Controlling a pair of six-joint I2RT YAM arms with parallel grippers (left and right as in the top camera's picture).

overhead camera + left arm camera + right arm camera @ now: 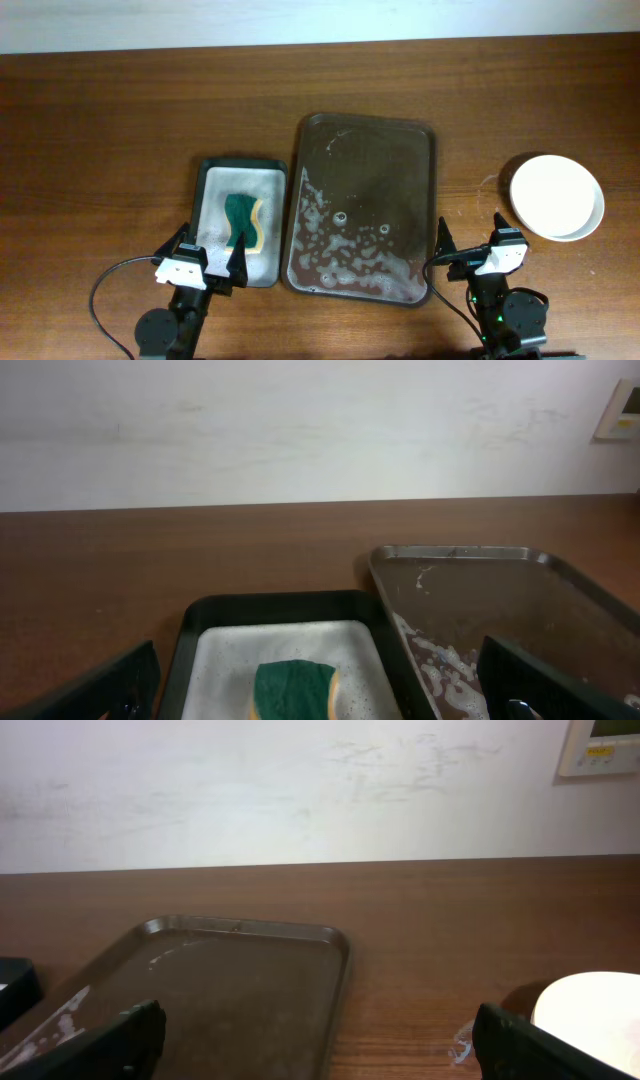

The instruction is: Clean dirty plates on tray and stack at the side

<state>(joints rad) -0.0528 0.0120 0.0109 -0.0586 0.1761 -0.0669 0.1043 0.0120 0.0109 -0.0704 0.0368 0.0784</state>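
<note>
Two arms, same build.
- Left gripper [212, 240]: two black wedge-shaped fingers [172, 245], matte, narrowing to pointed tips.
- Behind fingers, white boxy block [180, 267] with small dark marks on top.
- Lower, black arm body and round black joint housing [160, 330].
- Thin black cable [93, 300] makes loop beside left arm.
- Right gripper [469, 228]: same black fingers, same kind of white block [503, 250].
- Small green light [471, 297] glows on black body above round black joint [525, 312].
- In wrist cameras, fingers look like dark flat slabs with straight edges.

Lying at middle of surface [150, 100]: tray [380, 150]. Sitting just left of it: smaller tray [240, 160], holding sponge [243, 215]. Resting right, apart: plate [557, 196].
</note>
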